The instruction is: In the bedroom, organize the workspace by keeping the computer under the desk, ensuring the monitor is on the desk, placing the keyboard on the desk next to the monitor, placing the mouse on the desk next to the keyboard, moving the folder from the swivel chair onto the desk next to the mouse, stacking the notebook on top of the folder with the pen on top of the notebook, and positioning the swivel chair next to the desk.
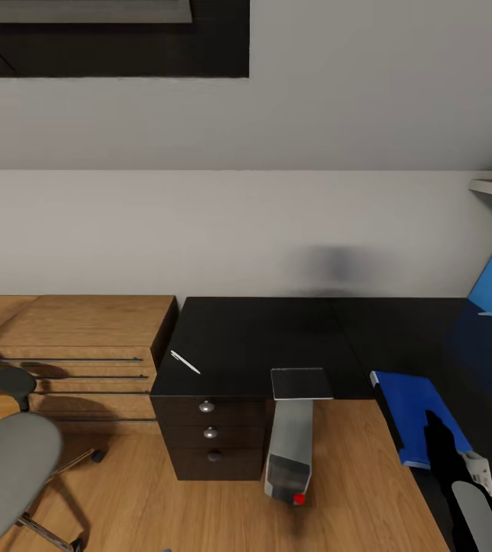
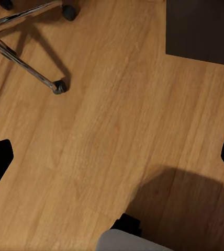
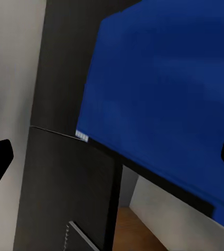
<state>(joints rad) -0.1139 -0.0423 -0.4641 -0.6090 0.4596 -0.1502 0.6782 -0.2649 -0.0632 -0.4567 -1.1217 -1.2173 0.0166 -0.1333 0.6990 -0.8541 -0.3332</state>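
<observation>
A: Head view: where does the paperwork stand?

B: The folder (image 1: 418, 418) lies flat on the right wing of the bench (image 1: 254, 341), near its front edge. The notebook (image 1: 301, 383) sits on the front edge just above the computer (image 1: 290, 452), and the pen (image 1: 185, 362) lies well to its left, above the drawers.

A: And the claws?

B: Left claw (image 2: 112, 157) is spread wide and empty over the floor (image 2: 112, 104), beside the chair (image 1: 4, 468) legs. Right claw (image 3: 112, 157) is also wide open, holding nothing, facing the blue folder (image 3: 164, 94).

A: Next?

B: Probably the stacking: take the notebook and carry it onto the folder.
</observation>
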